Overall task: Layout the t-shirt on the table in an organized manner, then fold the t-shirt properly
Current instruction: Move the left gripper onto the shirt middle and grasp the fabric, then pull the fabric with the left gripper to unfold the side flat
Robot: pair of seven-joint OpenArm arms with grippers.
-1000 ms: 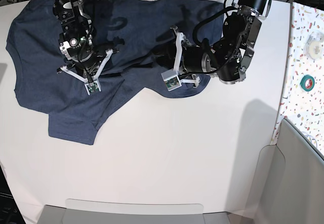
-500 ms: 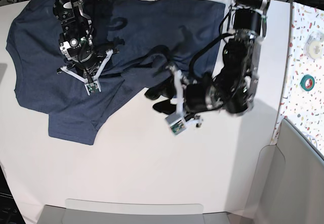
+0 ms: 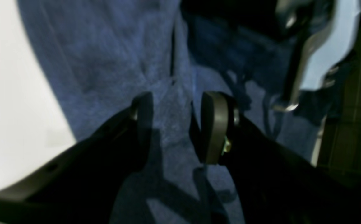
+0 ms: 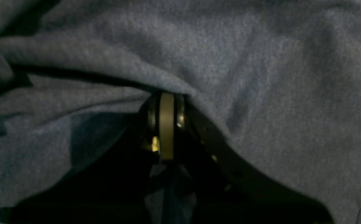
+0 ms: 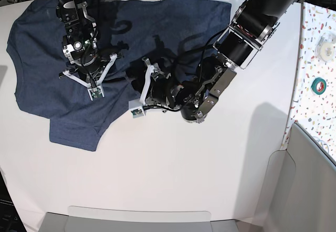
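We look down on the white table (image 5: 173, 174), whose near half lies bare, and beyond it the dark navy t-shirt (image 5: 173, 19) sprawls across the far-left part of the tabletop, its long axis running roughly side to side in the base view. One sleeve (image 5: 76, 129) juts toward us at the lower left, its cuff edge nearest the camera, while the straight hem edge (image 5: 230, 27) faces the right side of the view; the lower middle of the cloth is bunched where the arms work. We see no lettering on the upturned side. The left gripper (image 5: 137, 80), reaching in low from the right of the base view, sits over the rumpled lower edge of the shirt; in the left wrist view its jaws stand partly apart (image 3: 175, 124) with blue fabric visible between and beneath them, and we cannot tell whether they pinch any of it. Farther back and to the left, the right gripper (image 5: 79, 59) stands over the shirt's body; its wrist camera shows the jaws pressed fully together (image 4: 166, 124) with a ridge of cloth draped over the tips. On the speckled side surface (image 5: 315, 59) at far right lies a green roll of tape (image 5: 318, 85).
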